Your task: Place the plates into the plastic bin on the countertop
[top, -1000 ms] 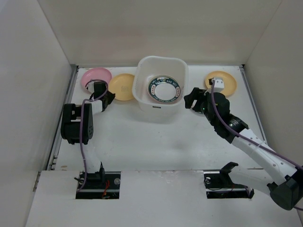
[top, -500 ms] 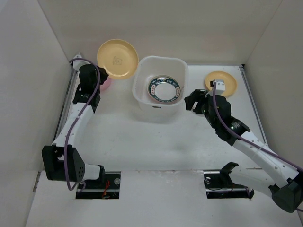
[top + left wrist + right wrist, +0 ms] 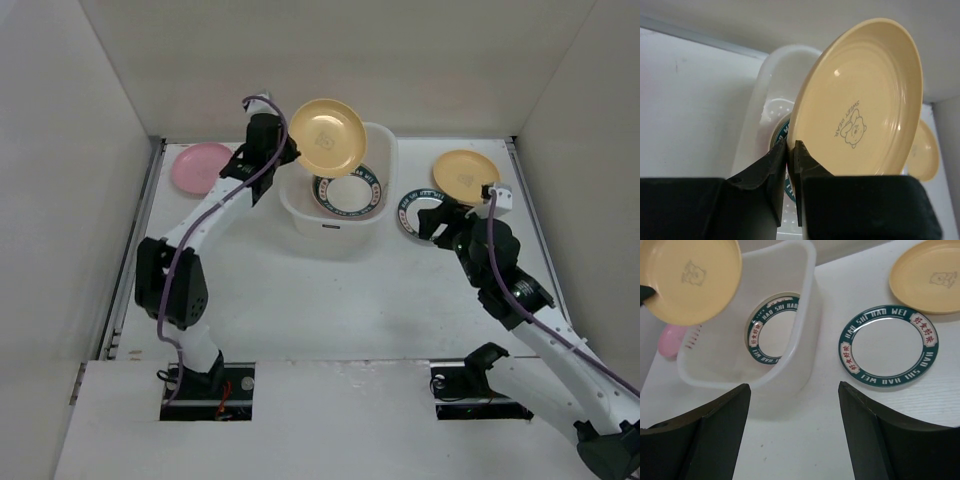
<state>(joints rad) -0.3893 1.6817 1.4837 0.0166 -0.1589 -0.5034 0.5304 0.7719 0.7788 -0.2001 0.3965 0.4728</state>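
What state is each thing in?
left tool, shut on raised yellow plate
raised yellow plate, tilted near plastic bin
plastic bin, holding one green-rimmed plate
second green-rimmed plate, flat on countertop
other yellow plate, flat on countertop
pink plate, flat on countertop
right tool, open, empty

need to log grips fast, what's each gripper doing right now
Left gripper: shut on the rim of the yellow plate, lifted in the air.
Right gripper: open, holding nothing, near the green-rimmed plate on the countertop.
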